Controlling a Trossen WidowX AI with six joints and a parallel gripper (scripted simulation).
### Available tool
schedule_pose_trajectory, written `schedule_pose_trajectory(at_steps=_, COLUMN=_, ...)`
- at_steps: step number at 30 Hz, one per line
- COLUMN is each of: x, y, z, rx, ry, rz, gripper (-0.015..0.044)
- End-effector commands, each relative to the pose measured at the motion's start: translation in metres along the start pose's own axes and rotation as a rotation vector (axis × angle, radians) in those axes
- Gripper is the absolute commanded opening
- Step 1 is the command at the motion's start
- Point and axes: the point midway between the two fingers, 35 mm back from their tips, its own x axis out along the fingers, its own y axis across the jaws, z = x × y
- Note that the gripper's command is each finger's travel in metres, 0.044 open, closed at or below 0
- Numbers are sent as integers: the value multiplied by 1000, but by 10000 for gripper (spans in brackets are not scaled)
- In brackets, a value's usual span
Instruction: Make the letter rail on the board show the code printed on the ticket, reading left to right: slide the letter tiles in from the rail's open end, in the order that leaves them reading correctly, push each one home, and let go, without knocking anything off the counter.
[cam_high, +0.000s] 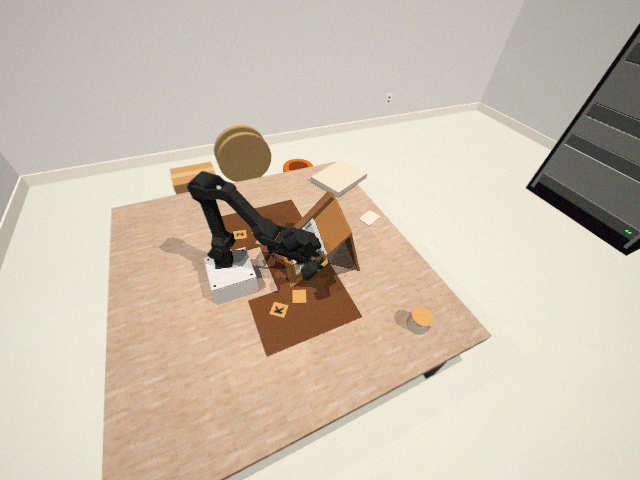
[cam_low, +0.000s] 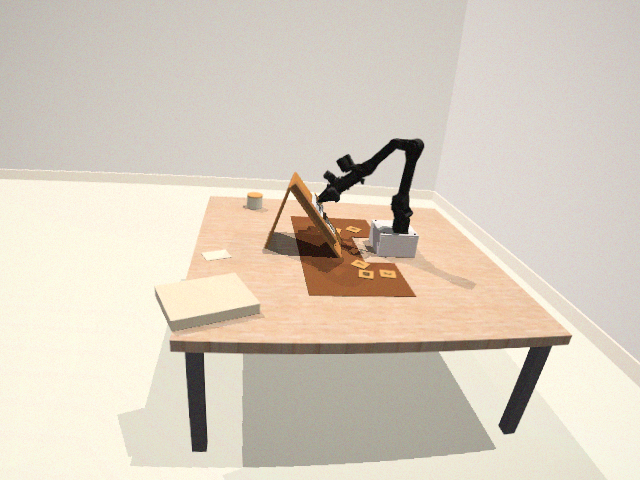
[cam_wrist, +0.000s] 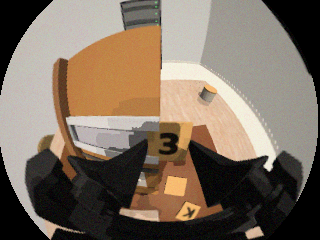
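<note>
My gripper (cam_wrist: 168, 143) (cam_low: 319, 200) is shut on a wooden tile marked 3 (cam_wrist: 169, 136). The tile is upright at the right edge of the sloped wooden board (cam_wrist: 115, 75) (cam_high: 333, 222) (cam_low: 310, 206). Its left part overlaps the right end of the pale rail (cam_wrist: 107, 122); how far it is in the rail I cannot tell. The rail's lower parts are partly hidden by the left finger. A K tile (cam_high: 278, 310) (cam_wrist: 188, 211) and a blank-looking tile (cam_high: 299, 296) (cam_wrist: 176, 185) lie on the brown mat. A 2 tile (cam_high: 239, 234) lies on the mat's other side. The ticket's print is not readable.
The brown mat (cam_high: 310, 330) (cam_low: 330, 286) lies under the board. A lidded jar (cam_high: 420, 319) (cam_low: 254, 200) (cam_wrist: 208, 93) stands near one table edge. A cream slab (cam_high: 339, 177) (cam_low: 206, 299) lies at a corner, near a small pale card (cam_high: 369, 218) (cam_low: 216, 254). Several tiles lie near the arm's base.
</note>
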Motion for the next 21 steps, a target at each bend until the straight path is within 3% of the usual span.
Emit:
schedule_pose_trajectory(at_steps=1, x=0, y=2, z=-1, rx=5, ry=1, rz=-3, gripper=0)
schedule_pose_trajectory(at_steps=21, x=0, y=12, z=-1, rx=6, ry=1, rz=-3, gripper=0)
